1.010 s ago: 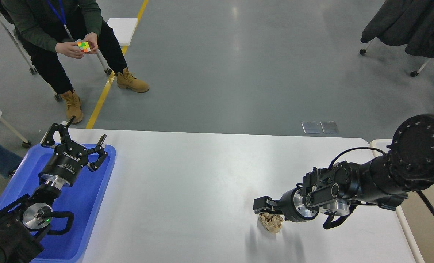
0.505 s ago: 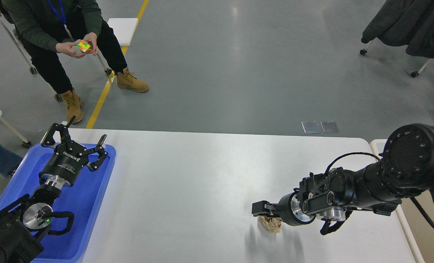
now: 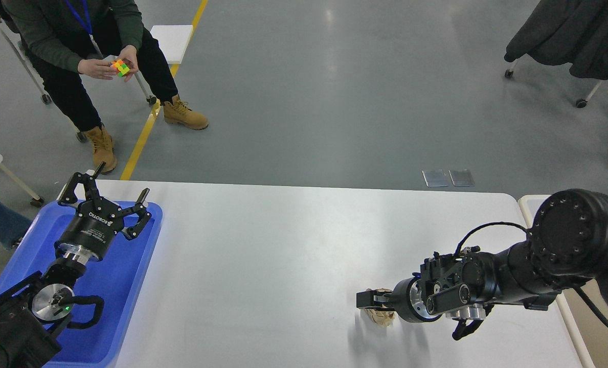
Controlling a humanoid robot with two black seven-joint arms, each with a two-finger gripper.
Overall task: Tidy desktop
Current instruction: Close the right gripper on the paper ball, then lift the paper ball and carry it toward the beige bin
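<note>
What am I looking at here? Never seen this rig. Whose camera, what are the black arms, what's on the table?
The camera sits in a humanoid robot's head, looking forward and down at its own two black arms. The white desktop is what it is tidying. The left end effector hangs open over a blue tray at the table's left edge, holding nothing. The right end effector is low at a crumpled brown paper ball, the only loose item on the table; its fingers are too dark to tell whether they have closed. Behind the table, a seated person handles a puzzle cube.
</note>
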